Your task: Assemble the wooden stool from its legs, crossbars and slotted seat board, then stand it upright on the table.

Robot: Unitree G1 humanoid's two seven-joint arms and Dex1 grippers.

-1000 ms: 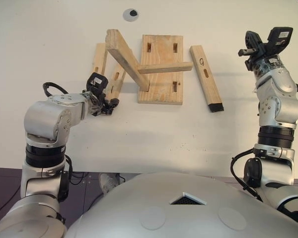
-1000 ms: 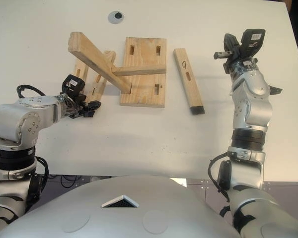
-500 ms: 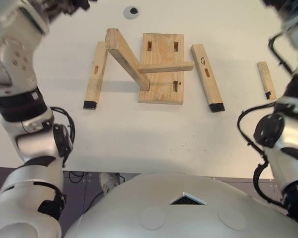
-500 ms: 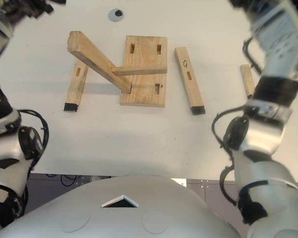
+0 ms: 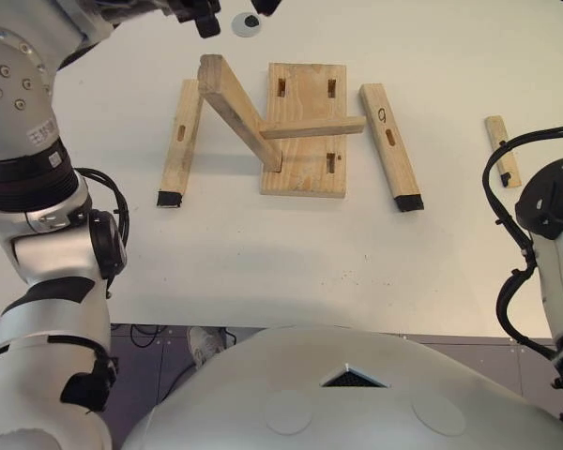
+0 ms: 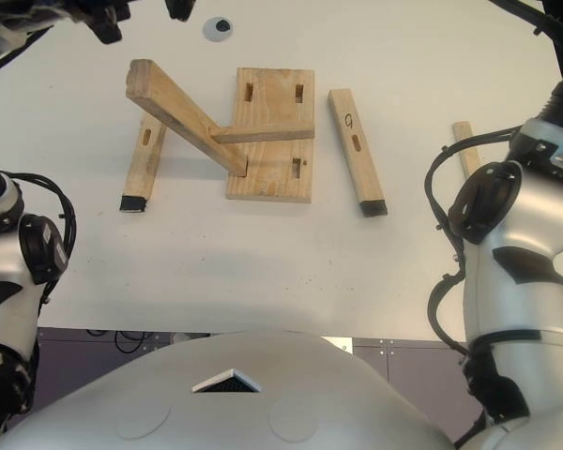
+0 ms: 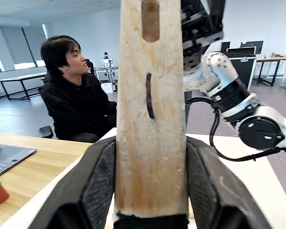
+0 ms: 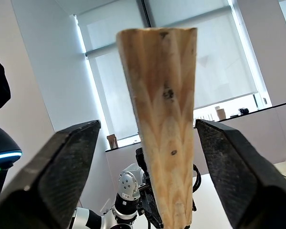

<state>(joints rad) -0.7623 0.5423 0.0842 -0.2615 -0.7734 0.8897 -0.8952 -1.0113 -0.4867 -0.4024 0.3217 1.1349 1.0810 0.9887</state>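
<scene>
Writing first: found just a handwritten 9 on the right-hand leg (image 5: 391, 145), lying flat just right of the seat board (image 5: 305, 164), black foot cap toward the robot. Saw a dark stroke on the held leg (image 7: 150, 71) too, couldn't read it as anything. Had that one up in the left gripper (image 7: 150, 143), pinched snug from both sides, slot hole out near the far end.

Plain white table (image 5: 263, 262) underneath, with a grey round disc (image 5: 251, 24) near the far edge. Caught an open office behind through the wrist cams: desks, big windows with blinds, a laptop (image 7: 5, 160) on a wooden desk.

Found the seat board flat mid-table, three slots showing, with the leaning leg (image 5: 235, 103) planted at its near-left corner and tipped toward far-left. Saw the long crossbar (image 5: 319, 127) running from that leg across the board and poking past its right edge. Spotted the left-hand leg (image 5: 177, 141) flat beside the board, black cap toward the robot, top end close to the leaning one's. Noticed the short crossbar (image 5: 500, 150) well off to the right.

Had a wooden piece (image 8: 162, 95) standing right at the right gripper (image 8: 148, 124); couldn't tell whether clamped on it or just around it.
</scene>
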